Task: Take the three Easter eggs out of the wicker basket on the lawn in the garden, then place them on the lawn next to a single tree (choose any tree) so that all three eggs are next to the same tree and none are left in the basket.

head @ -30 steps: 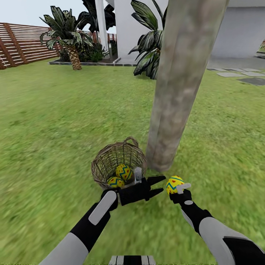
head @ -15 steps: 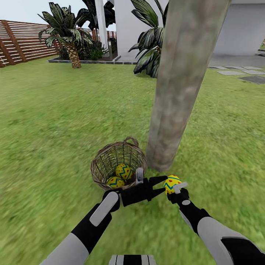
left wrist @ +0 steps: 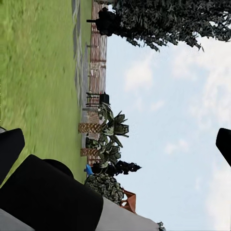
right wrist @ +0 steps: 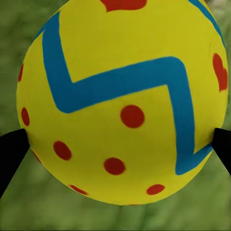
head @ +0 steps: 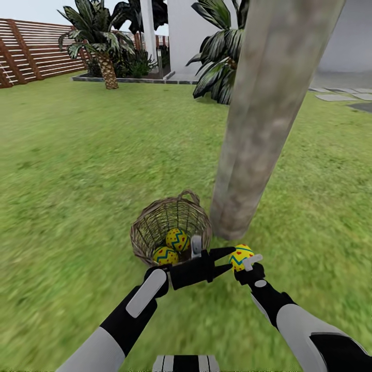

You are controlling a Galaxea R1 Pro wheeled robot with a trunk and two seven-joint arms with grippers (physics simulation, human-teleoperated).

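The brown wicker basket [head: 155,222] stands upright on the lawn [head: 77,170] just left of the thick grey-brown tree [head: 258,129] trunk. Two yellow Easter eggs [head: 177,239] [head: 165,255] with blue zigzags rest inside it. My right gripper [head: 245,261] is shut on another Easter egg [head: 239,255], held low in front of the trunk's base; up close this egg [right wrist: 122,98] sits between the two dark fingertips [right wrist: 12,156]. My left gripper [head: 226,260] is open just in front of the basket, its fingers pointing right towards the held egg.
A short palm [head: 101,51] and a slatted wooden fence [head: 31,54] stand at the far left. A broad-leafed bush [head: 219,57] and white house walls are behind the trunk. Paving slabs [head: 336,96] lie far right. Grass spreads wide to the left and right.
The whole view has shifted slightly, so the camera moved. The right gripper with its egg has come a little closer to the left gripper's fingertips. The basket eggs stay put.
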